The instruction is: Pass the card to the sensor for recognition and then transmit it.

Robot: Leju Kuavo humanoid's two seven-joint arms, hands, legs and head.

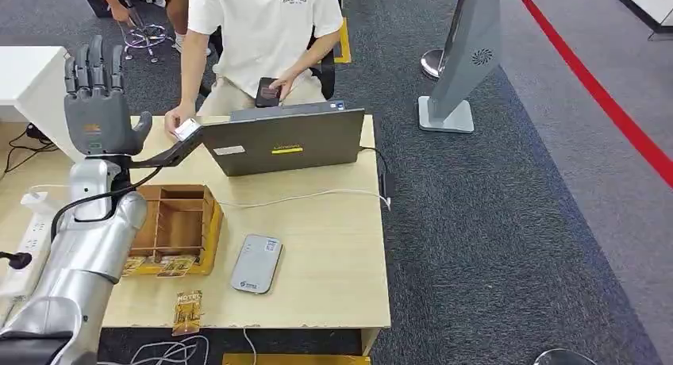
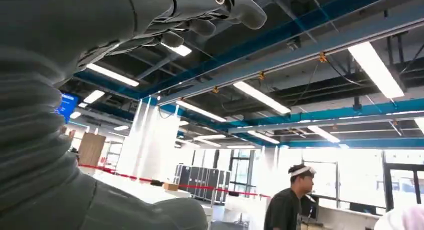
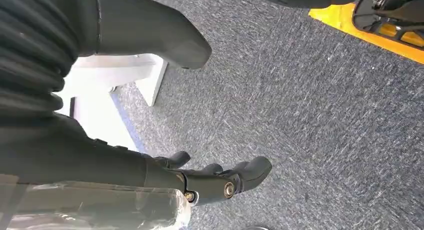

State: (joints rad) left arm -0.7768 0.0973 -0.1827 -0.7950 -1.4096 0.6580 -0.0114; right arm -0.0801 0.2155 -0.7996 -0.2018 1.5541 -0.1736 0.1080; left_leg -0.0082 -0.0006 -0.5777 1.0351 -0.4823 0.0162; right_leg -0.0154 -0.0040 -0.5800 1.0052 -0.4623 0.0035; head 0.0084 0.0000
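Note:
My left hand (image 1: 99, 103) is raised above the table's back left, its fingers (image 2: 210, 10) straight, apart and holding nothing. Just to its right, a person's hand rests by the laptop's corner. The grey card sensor (image 1: 256, 263) lies flat on the table, near the front middle. A gold card (image 1: 188, 309) lies at the table's front edge. My right hand (image 3: 150, 115) hangs over grey carpet, with its thumb and fingers (image 3: 225, 182) apart and nothing in them.
A wooden divided box (image 1: 176, 222) stands left of the sensor, with more cards (image 1: 159, 264) along its front. An open laptop (image 1: 282, 139) sits at the back, and the person in a white shirt (image 1: 262, 32) behind it holds a phone (image 1: 268, 91). A white power strip (image 1: 28, 238) lies at far left.

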